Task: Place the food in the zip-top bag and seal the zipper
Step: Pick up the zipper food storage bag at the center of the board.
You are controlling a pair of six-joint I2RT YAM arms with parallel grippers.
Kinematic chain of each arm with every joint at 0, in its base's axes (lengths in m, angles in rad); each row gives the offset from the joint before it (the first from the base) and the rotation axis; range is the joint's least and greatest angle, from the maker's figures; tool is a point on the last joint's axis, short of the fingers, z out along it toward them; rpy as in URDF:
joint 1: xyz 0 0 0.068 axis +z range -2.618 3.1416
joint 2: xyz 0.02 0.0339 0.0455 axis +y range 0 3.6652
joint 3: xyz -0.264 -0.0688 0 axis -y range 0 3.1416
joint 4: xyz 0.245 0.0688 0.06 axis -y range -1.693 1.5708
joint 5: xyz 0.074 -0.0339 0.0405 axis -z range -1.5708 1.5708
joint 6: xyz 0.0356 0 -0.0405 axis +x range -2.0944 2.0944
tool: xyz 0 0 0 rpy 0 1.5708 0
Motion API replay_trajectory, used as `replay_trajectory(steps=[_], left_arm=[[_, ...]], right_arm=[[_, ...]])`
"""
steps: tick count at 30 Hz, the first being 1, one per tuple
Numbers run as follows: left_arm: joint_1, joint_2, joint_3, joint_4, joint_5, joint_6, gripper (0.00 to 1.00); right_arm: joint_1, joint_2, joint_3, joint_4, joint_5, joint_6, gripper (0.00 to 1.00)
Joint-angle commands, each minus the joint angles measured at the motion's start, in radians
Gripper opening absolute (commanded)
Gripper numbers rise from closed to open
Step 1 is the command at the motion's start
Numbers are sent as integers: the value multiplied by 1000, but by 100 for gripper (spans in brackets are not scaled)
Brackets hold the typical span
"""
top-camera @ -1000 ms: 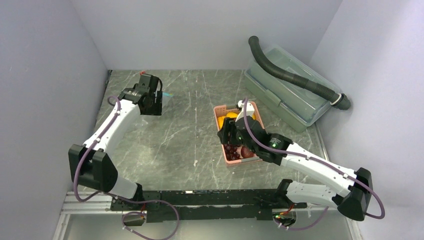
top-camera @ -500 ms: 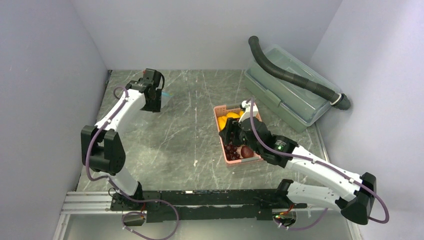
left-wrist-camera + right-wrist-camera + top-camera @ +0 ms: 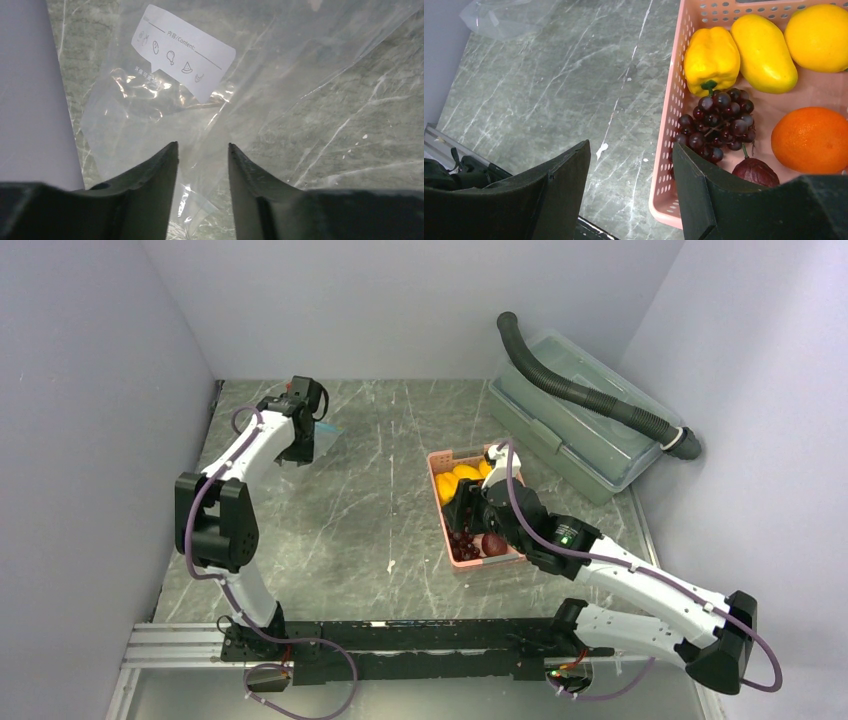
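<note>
The zip-top bag (image 3: 200, 100) lies flat and clear on the marble table, its white label (image 3: 182, 50) facing up. A bit of the teal zipper (image 3: 328, 429) shows beside my left arm. My left gripper (image 3: 202, 146) is low over the bag, open, with nothing between its fingers. The food sits in a pink basket (image 3: 669, 190): a yellow pepper (image 3: 711, 57), yellow fruits (image 3: 764, 52), an orange (image 3: 809, 140), grapes (image 3: 719, 122) and a reddish-brown fruit (image 3: 756, 172). My right gripper (image 3: 630, 145) hangs open over the basket's left wall, holding nothing.
A large clear lidded box (image 3: 580, 430) stands at the back right with a black ribbed hose (image 3: 590, 395) lying across it. The left wall (image 3: 30, 100) is close beside the bag. White walls close in the table on three sides.
My left arm has folded in and brought its gripper down over the bag, and its jaws have narrowed. My right gripper has shifted slightly along the basket, still open.
</note>
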Motion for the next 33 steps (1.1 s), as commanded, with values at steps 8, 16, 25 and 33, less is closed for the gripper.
replay_trajectory(steps=[8,16,25,33], left_arm=[[14,-1,-3,21,17,10,0],[16,-80,-24,38,72,-26,0],[16,-231,-92,63,151,-131,0],[16,-353,-145,75,236,-212,0]], right_arm=[[-2,-27,-3,23,-1,10,65],[-1,-38,2,27,-19,13,65],[2,-23,17,83,-103,-10,65],[8,29,47,144,-192,-19,65]])
